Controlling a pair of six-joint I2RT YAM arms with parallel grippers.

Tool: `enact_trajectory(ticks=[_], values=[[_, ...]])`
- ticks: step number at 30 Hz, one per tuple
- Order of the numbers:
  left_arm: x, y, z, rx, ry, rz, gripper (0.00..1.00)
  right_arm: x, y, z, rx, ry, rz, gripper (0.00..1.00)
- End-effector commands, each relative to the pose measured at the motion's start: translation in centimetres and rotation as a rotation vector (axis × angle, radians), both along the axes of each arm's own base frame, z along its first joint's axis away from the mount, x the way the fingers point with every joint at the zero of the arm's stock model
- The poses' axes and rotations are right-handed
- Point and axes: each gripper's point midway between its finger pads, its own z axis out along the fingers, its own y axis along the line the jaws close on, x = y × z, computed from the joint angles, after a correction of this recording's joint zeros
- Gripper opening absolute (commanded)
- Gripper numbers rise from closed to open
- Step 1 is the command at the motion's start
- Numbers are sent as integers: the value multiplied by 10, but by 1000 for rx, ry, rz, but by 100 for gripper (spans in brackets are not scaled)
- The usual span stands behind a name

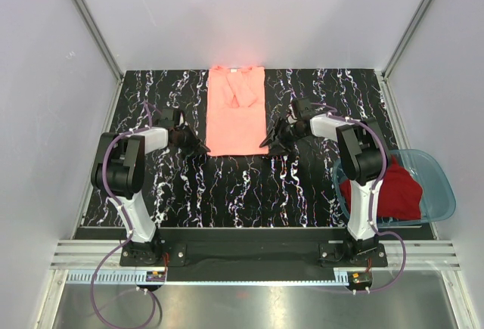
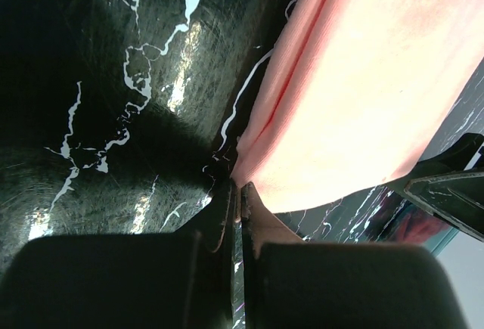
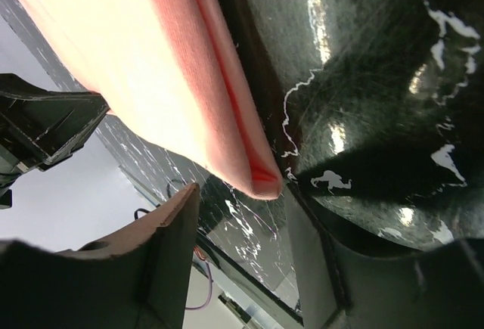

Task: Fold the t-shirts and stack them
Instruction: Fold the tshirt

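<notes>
Salmon-pink t-shirt point(image 1: 236, 113), dark red t-shirt point(image 1: 393, 190) in basin point(image 1: 443, 185)

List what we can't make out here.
Dark red shirt, top view: bunched in the basin, partly behind the right arm; folded or not unclear.
Pink shirt neck detail, top view: washed out by glare.
Left tool, left wrist view: closed at the hem corner; pinched cloth hidden by its fingers.

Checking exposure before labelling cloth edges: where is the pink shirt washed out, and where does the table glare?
Top external: the salmon-pink t-shirt glows oversaturated, its folds faint. Left wrist: the shirt bleaches toward white at upper right, with a glare streak on the table. Right wrist: the shirt is blown out at upper left, with table glare at top.
</notes>
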Motion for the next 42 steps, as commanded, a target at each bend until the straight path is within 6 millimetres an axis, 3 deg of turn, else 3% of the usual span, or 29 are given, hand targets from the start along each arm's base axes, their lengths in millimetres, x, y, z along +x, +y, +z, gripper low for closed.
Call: enact_trajectory(ticks=[1, 9, 13, 16, 17, 18, 23, 28, 34, 35, 36, 38, 39, 41, 42], values=[[-28, 19, -39, 116, 124, -9, 0, -2, -2, -29, -68, -1, 7, 56], [-30, 20, -38, 120, 121, -8, 0, -6, -6, -46, -95, 16, 19, 48], [-34, 21, -37, 129, 118, -18, 0, -4, -7, -46, -102, -3, 19, 38], [-37, 22, -37, 134, 116, -21, 0, -2, -7, -45, -106, -17, 28, 22], [-38, 23, -36, 138, 115, -24, 0, -2, -8, -44, -109, -22, 30, 9], [-38, 23, -34, 140, 110, -27, 0, -1, -8, -43, -114, -33, 41, 3], [-44, 25, -26, 152, 101, -40, 0, -9, -13, -37, -134, -44, 83, 0], [-66, 21, -9, 162, 70, -53, 0, -38, -16, -26, -154, -51, 153, 0], [-124, 11, 2, 162, 81, -77, 0, -91, -16, -8, -149, -25, 187, 0], [-131, 8, 10, 157, 61, -85, 0, -96, -15, 3, -147, -53, 193, 0], [-142, 8, 7, 153, 80, -81, 0, -117, -16, -3, -165, -26, 213, 0], [-157, 4, 17, 147, 62, -96, 0, -132, -16, 8, -157, -45, 211, 0], [-169, 5, 15, 143, 79, -87, 0, -154, -16, 3, -157, -8, 223, 0], [-190, 1, 19, 137, 88, -99, 0, -172, -16, 12, -146, -25, 224, 0], [-199, 1, 24, 113, 70, -77, 0, -189, -21, 6, -164, 14, 213, 0]])
